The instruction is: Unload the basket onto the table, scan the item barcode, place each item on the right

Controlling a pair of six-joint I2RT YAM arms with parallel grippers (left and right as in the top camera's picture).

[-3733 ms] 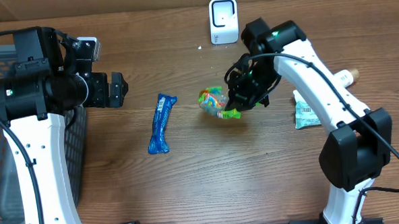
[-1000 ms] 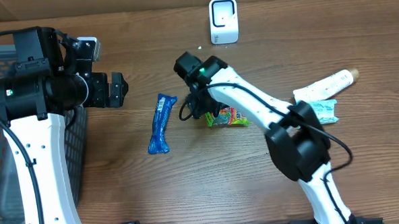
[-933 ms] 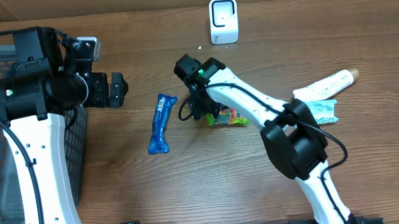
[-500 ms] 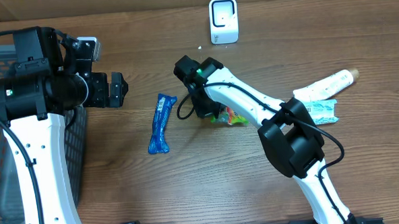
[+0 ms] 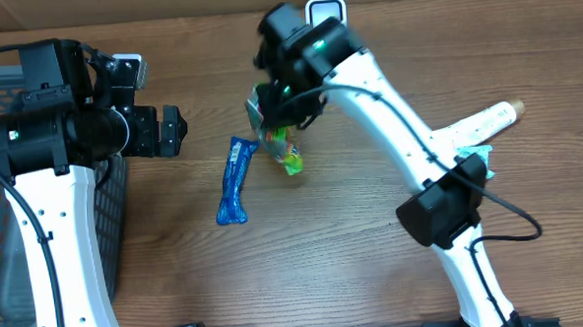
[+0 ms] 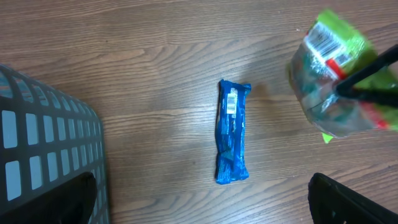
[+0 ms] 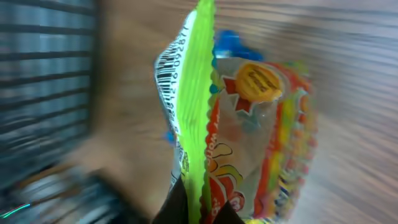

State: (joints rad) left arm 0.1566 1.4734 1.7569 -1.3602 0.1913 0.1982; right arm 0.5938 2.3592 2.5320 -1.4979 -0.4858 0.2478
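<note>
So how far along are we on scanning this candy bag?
Done: the right gripper is shut on the candy bag, holding it clear of the table. In hand: the bag hangs near the white scanner, its barcode showing along one edge. Left: facing that barcode to the scanner. The blue wrapper lies untouched on the table.

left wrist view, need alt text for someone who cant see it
A colourful candy bag with a green edge hangs at upper right, pinched by the dark right fingers above a wooden table. A blue wrapper lies at centre, its barcode label facing up, with a grey mesh basket at left and the open left fingers at the bottom corners.
</note>
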